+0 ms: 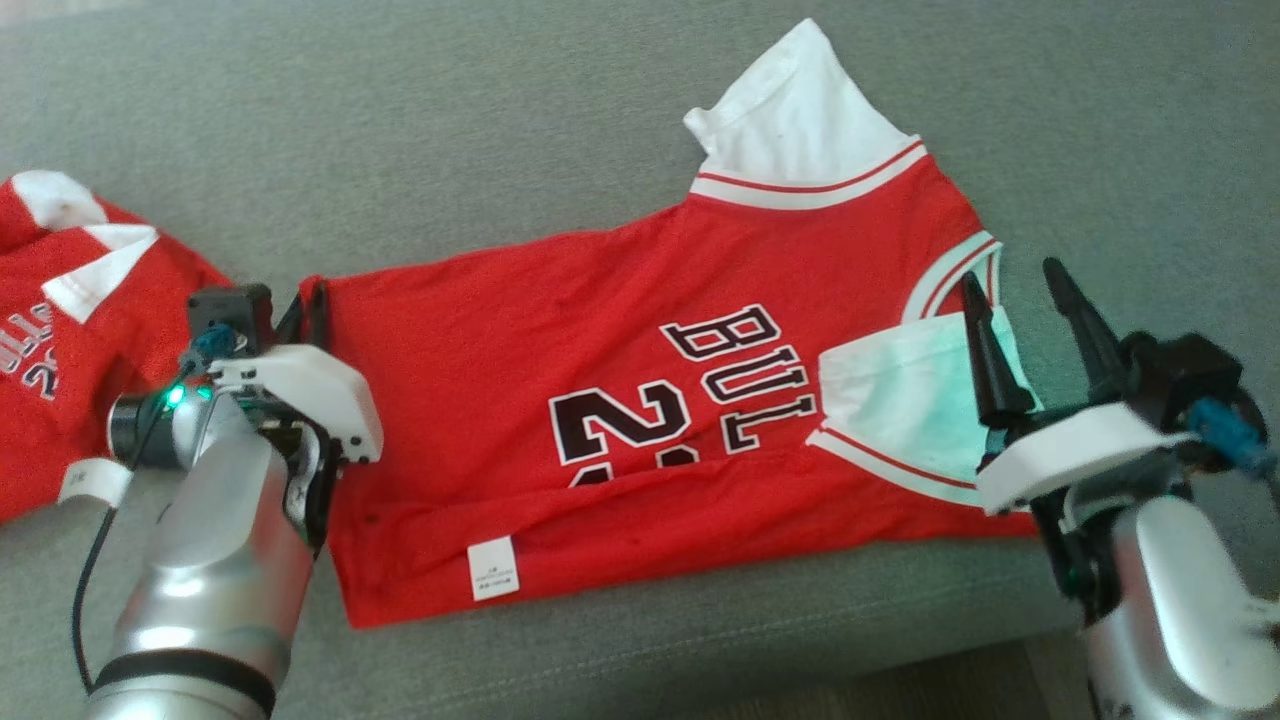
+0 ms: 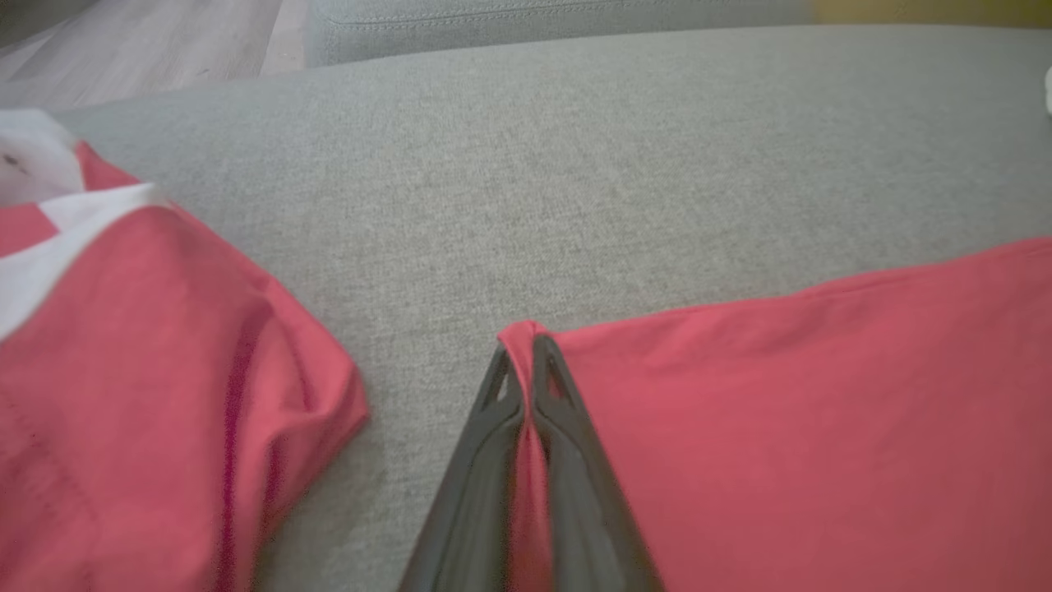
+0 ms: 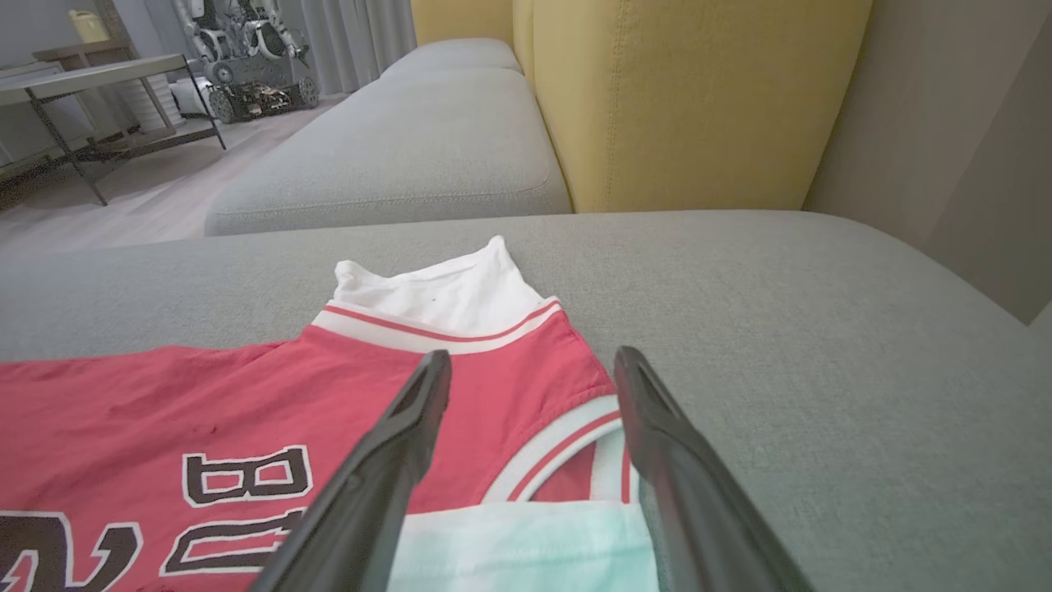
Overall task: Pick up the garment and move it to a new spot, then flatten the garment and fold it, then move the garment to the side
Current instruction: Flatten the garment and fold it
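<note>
Garment: you have the red jersey (image 1: 600, 330) spread front-up on the grey cushion (image 1: 450, 130), collar end toward your right.
Left gripper (image 2: 522, 345): pinched tight on a fold at the jersey's hem corner.
Right gripper (image 3: 532, 358): fingers wide apart above the armhole trim, holding nothing.
Neighbour: second jersey (image 1: 60, 330) lies apart, at your left.

Open grey cushion (image 2: 534, 164) between garment (image 1: 520, 330) and second jersey (image 1: 90, 400)

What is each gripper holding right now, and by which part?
The left gripper is shut on the red jersey, pinching its far hem corner. The right gripper stands open over the jersey, holding nothing.
</note>
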